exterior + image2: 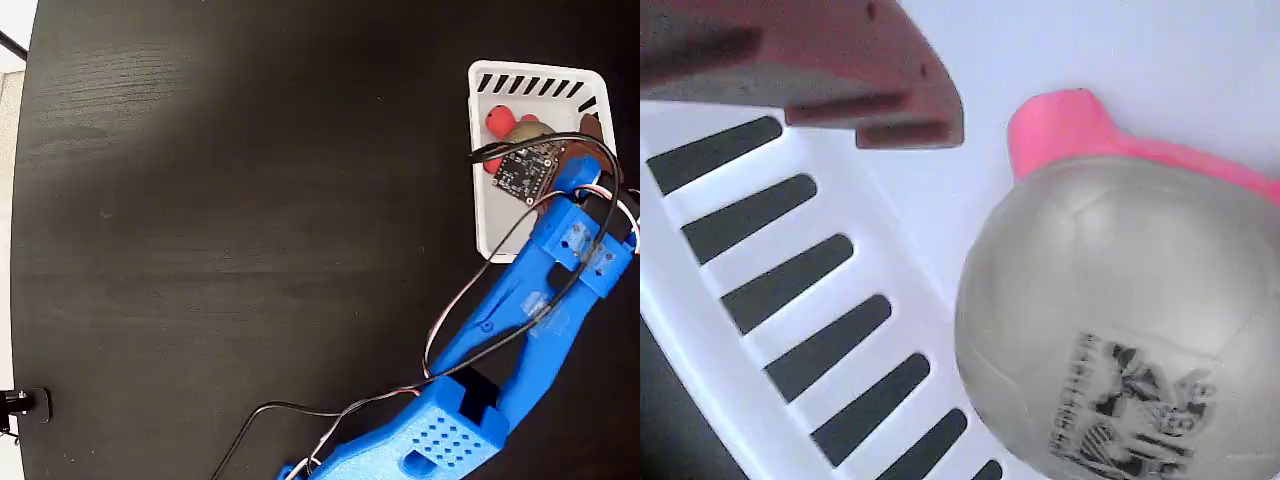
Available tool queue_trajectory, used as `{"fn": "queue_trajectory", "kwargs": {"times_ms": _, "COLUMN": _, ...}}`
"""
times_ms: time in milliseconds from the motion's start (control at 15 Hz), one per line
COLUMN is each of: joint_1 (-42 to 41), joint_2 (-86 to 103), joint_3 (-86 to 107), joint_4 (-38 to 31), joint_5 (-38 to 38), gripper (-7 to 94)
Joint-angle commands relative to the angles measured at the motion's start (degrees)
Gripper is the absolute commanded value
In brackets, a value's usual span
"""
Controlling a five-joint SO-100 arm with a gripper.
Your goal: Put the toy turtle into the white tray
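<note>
In the fixed view the blue arm [520, 320] reaches from the bottom edge at about five o'clock up toward two o'clock, ending over the white tray [482, 215], which sits on the black table [220, 220] near the right edge of the picture. Black and pale wires [330, 410] trail along the arm and loop over the tray, and a small dark circuit board [525, 168] rides on the wrist above the tray's floor. The toy turtle [515, 128] lies inside the tray, in its upper half, its red head and a leg poking out at ten o'clock from the beige shell; the board and wires hide the rest of it. In the wrist view the turtle [1120, 320] fills the lower right, its domed pale shell bearing a dark printed mark at five o'clock and a pink limb at twelve o'clock, resting on the tray floor just beside the slotted wall [810, 330]. A dark red finger [810, 70] crosses the top left, apart from the turtle. Only this one finger is visible, so whether the jaws are parted or closed cannot be told.
</note>
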Motion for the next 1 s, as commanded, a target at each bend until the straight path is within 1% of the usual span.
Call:
{"fn": "queue_trajectory", "kwargs": {"times_ms": 0, "joint_1": 0.4, "joint_2": 3.2, "joint_3": -3.6, "joint_4": -0.3, "joint_5": -0.4, "gripper": 67}}
{"fn": "queue_trajectory", "kwargs": {"times_ms": 67, "joint_1": 0.4, "joint_2": 3.3, "joint_3": -3.8, "joint_4": -0.2, "joint_5": -0.2, "gripper": 58}}
{"fn": "queue_trajectory", "kwargs": {"times_ms": 133, "joint_1": 0.4, "joint_2": 3.4, "joint_3": -4.6, "joint_4": -0.2, "joint_5": 0.5, "gripper": 36}}
{"fn": "queue_trajectory", "kwargs": {"times_ms": 200, "joint_1": 0.4, "joint_2": 3.8, "joint_3": -5.6, "joint_4": -0.2, "joint_5": 1.8, "gripper": 11}}
{"fn": "queue_trajectory", "kwargs": {"times_ms": 267, "joint_1": 0.3, "joint_2": 4.6, "joint_3": -6.1, "joint_4": -0.1, "joint_5": 2.7, "gripper": 0}}
{"fn": "queue_trajectory", "kwargs": {"times_ms": 467, "joint_1": -1.2, "joint_2": 9.8, "joint_3": -2.7, "joint_4": -1.0, "joint_5": 6.2, "gripper": 0}}
{"fn": "queue_trajectory", "kwargs": {"times_ms": 600, "joint_1": -4.6, "joint_2": 18.5, "joint_3": 6.5, "joint_4": -6.7, "joint_5": 11.1, "gripper": 0}}
{"fn": "queue_trajectory", "kwargs": {"times_ms": 800, "joint_1": -12.9, "joint_2": 33.2, "joint_3": 19.2, "joint_4": -11.5, "joint_5": 16.3, "gripper": 0}}
{"fn": "queue_trajectory", "kwargs": {"times_ms": 933, "joint_1": -20.7, "joint_2": 44.1, "joint_3": 30.1, "joint_4": -15.3, "joint_5": 18.6, "gripper": 0}}
